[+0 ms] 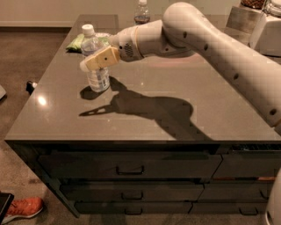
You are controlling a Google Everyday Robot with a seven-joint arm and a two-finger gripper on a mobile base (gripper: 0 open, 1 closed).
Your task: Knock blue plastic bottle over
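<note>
A slim bottle [141, 12] and green packet [75, 42] sit on the counter [184, 79].

blue plastic bottle [98, 78]: clear, white cap, pale blue-and-white label
gripper [90, 63]: tan, at the bottle's upper body
bench [57, 118]: glossy dark grey
shoe [24, 207]: orange-red

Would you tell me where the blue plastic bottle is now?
In the camera view, the blue plastic bottle stands upright on the counter at far left, in front of a green item, with the gripper at its middle.
</note>
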